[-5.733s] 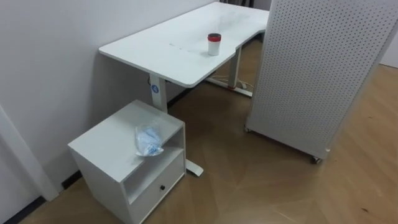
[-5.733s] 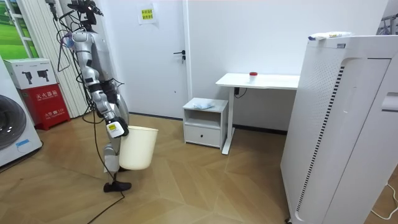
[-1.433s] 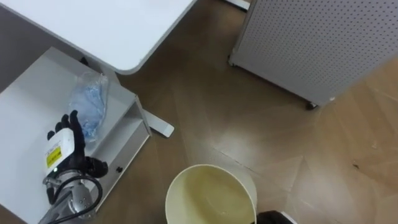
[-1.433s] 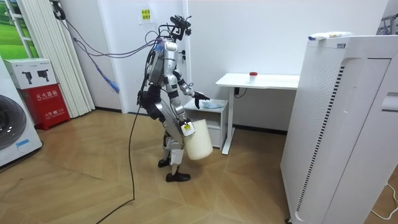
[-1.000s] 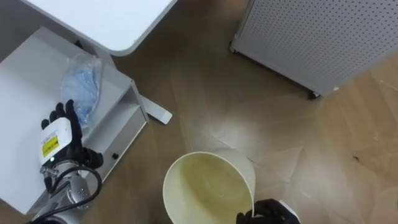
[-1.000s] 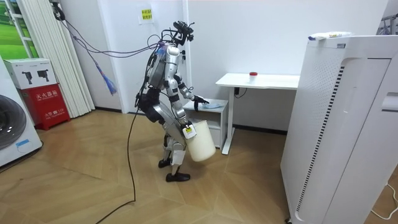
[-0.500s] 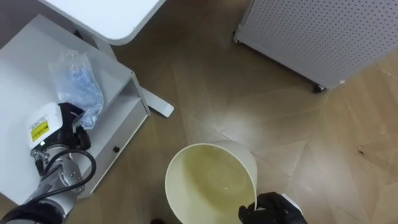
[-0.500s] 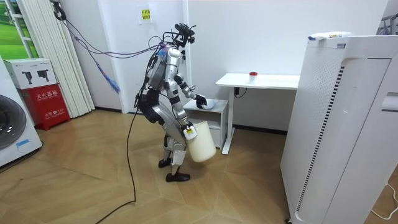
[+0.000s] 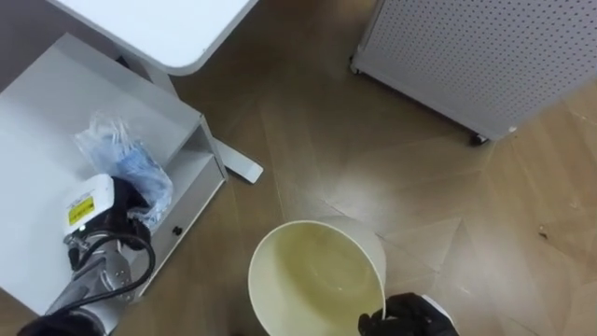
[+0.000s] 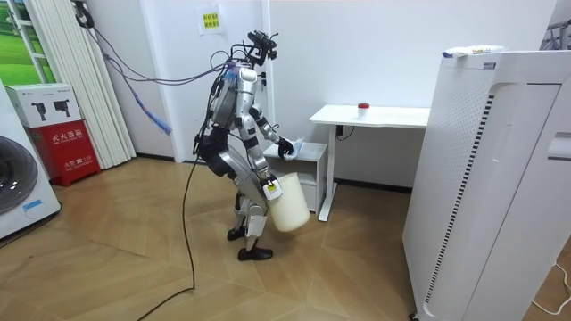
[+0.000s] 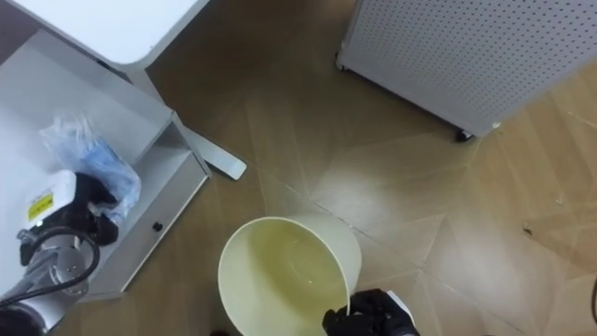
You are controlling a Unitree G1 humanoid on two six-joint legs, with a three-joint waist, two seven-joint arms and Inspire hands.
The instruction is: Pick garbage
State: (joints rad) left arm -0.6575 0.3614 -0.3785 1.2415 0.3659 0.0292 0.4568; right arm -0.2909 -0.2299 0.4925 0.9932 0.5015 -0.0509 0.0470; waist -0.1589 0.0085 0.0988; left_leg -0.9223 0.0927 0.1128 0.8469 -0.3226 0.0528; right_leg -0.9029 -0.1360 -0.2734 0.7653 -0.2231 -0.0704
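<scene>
now left robot hand (image 9: 104,211) clenched on bag (image 9: 117,149) on cabinet (image 9: 56,103), right robot hand (image 9: 407,318) grips bin (image 9: 317,226) @ rim

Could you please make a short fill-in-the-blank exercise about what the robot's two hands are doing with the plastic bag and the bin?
1. The plastic bag is grasped by the robot's ____ hand.
2. The right hand holds the bin by its ____.
3. Inside, the bin is ____.
4. The cabinet under the bag is ____ in colour.
Missing words: left; rim; empty; white.
</scene>
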